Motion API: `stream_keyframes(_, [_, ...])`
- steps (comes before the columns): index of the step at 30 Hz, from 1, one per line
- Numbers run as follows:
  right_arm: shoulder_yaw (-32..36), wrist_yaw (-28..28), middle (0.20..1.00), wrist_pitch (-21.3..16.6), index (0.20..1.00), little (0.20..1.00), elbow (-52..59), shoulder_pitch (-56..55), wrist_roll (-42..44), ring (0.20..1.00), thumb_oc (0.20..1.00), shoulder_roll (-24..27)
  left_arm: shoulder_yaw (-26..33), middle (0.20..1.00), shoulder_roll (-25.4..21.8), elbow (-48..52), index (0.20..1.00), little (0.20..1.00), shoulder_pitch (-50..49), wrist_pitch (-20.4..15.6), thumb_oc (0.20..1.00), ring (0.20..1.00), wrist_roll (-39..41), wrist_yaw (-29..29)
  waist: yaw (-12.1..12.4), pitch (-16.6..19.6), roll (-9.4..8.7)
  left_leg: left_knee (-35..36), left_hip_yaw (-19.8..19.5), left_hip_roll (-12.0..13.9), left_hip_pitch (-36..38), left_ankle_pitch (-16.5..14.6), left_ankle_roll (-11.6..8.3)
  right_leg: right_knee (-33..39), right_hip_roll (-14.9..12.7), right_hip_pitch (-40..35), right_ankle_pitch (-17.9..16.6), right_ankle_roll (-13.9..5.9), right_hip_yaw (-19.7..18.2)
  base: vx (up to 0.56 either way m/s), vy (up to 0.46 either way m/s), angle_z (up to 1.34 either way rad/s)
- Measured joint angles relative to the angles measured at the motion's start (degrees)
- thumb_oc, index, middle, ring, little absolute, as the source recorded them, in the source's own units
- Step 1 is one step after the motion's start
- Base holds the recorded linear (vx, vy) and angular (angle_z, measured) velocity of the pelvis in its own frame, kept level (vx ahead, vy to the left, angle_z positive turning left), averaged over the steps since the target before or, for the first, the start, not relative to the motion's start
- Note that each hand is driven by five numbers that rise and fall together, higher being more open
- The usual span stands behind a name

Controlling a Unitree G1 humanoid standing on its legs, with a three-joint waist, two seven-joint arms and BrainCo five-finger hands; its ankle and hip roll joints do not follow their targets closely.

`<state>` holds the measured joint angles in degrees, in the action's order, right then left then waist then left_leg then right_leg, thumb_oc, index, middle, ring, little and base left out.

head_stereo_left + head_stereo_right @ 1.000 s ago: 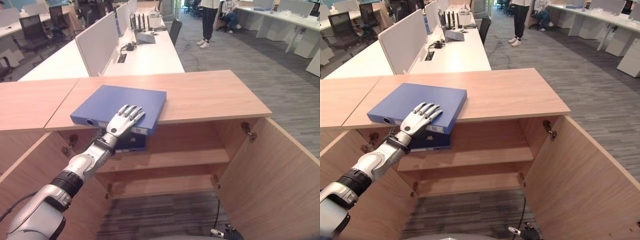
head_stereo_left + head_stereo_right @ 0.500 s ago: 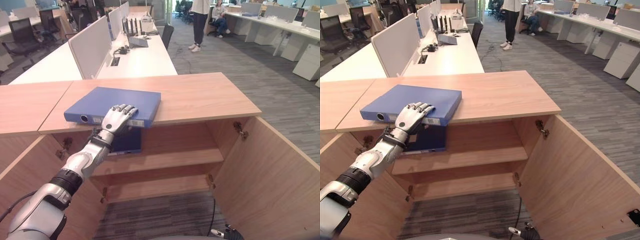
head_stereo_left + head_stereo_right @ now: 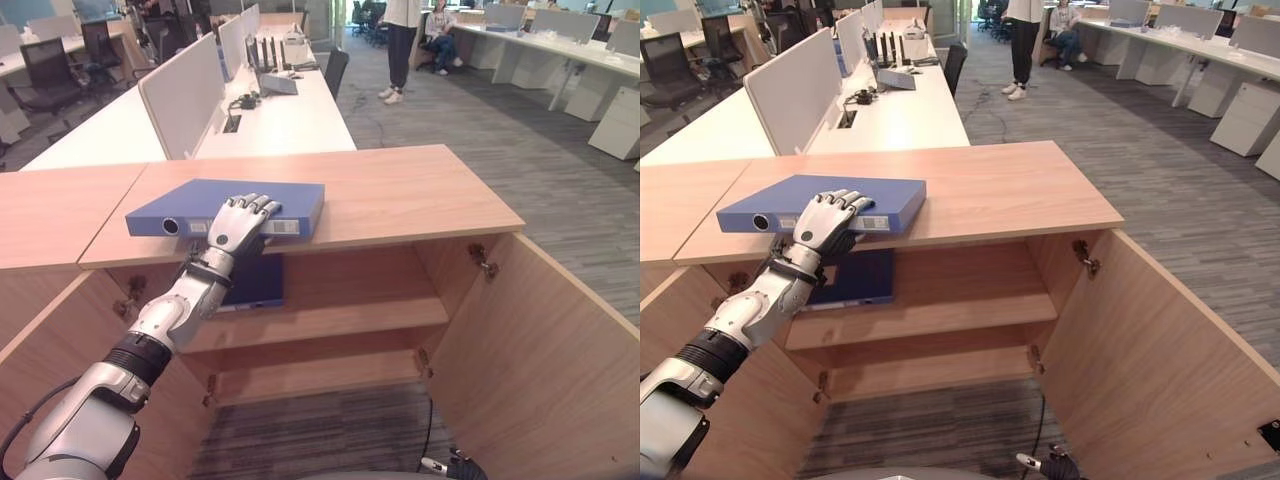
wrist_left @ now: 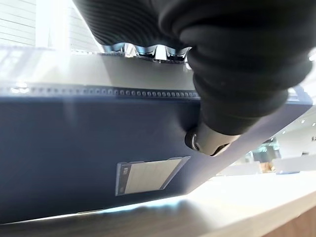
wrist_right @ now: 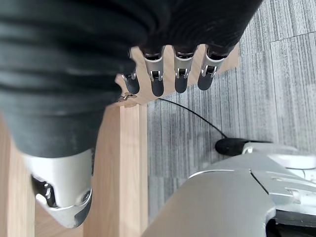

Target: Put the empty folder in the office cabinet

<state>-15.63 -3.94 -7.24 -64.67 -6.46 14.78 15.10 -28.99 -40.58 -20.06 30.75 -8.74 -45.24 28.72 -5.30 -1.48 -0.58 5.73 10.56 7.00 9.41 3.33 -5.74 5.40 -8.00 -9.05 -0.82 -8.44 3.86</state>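
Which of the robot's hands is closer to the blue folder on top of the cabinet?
Left. The left hand has its fingers curled over the blue folder; the right hand hangs low over the carpet, holding nothing.

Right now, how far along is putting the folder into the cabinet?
Done: the cabinet doors stand open. In hand: the left hand grips the near edge of the blue folder, with that edge raised off the cabinet top. Left: lower it onto a shelf, beside the folder already there.
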Motion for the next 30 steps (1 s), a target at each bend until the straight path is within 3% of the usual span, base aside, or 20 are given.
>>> stream_keyframes(2, [0.00,-0.03,1.000,0.04,1.000,1.000,0.01,0.07,0.17,1.000,1.000,-0.07,0.59,0.200,-0.07,2.16,0.200,0.200,-0.04,-0.14,0.200,0.200,0.95,-0.21,0.23,-0.05,0.00,0.00,-0.12,0.00,-0.05,0.00,0.00,0.00,-0.04,-0.04,0.01,-0.01,0.12,0.00,0.000,0.00])
stream_keyframes(6, [0.01,-0.16,1.000,0.28,1.000,1.000,-0.02,0.21,2.10,1.000,1.000,-0.67,7.26,0.200,-0.02,12.85,0.200,0.200,0.04,-1.07,0.200,0.200,5.54,0.21,0.91,-0.30,0.16,0.00,-0.31,-0.01,-0.15,0.00,0.00,0.01,0.00,-0.03,0.01,-0.02,0.25,0.00,-0.015,0.01])
stream_keyframes(13, [0.01,-0.13,1.000,0.36,1.000,1.000,-0.22,0.37,2.11,1.000,1.000,-0.74,16.34,0.200,0.07,20.95,0.200,0.200,1.06,-3.25,0.200,0.200,12.52,3.62,1.31,-0.69,0.85,0.00,-1.33,-0.04,-0.26,0.00,0.00,0.01,-0.10,-0.57,0.18,-0.09,1.31,0.00,-0.025,0.07])
stream_keyframes(21, [0.02,0.04,1.000,0.47,1.000,1.000,-0.29,0.64,2.10,1.000,1.000,-0.62,22.56,0.200,2.70,30.89,0.200,0.200,0.85,-8.97,0.200,0.200,29.31,3.18,2.87,-1.28,1.95,-0.02,-2.02,-0.07,-0.24,0.02,0.00,0.01,-0.07,-1.13,0.36,-0.20,2.02,-0.01,-0.017,0.05])
stream_keyframes(23, [0.04,0.02,1.000,0.47,1.000,1.000,-0.29,0.93,2.10,1.000,1.000,-0.60,24.05,0.200,6.18,34.88,0.200,0.200,0.52,-10.48,0.200,0.200,34.86,2.80,2.85,-1.26,1.97,-0.01,-2.46,-0.21,-0.39,0.05,0.03,0.01,-0.16,-1.20,0.41,-0.18,2.44,-0.02,-0.015,0.10])
stream_keyframes(27, [0.06,0.02,1.000,0.52,1.000,1.000,-0.22,1.94,2.13,1.000,1.000,-0.44,24.83,0.200,7.16,42.95,0.200,0.200,-1.34,-15.69,0.200,0.200,49.82,-2.95,3.47,-0.90,2.58,-0.02,-3.22,-0.25,-0.68,0.20,0.06,0.01,-0.15,-1.33,0.50,-0.11,3.16,-0.02,-0.008,0.09])
stream_keyframes(30, [0.10,0.05,1.000,1.33,1.000,1.000,0.06,2.10,2.15,1.000,1.000,0.26,25.62,0.200,8.52,45.74,0.200,0.200,-7.25,-16.90,0.200,0.200,61.74,-9.98,4.38,-0.24,3.79,-0.01,-3.89,-0.46,-0.64,0.20,0.06,0.01,-0.17,-1.77,0.61,-0.11,3.53,-0.02,-0.002,0.09])
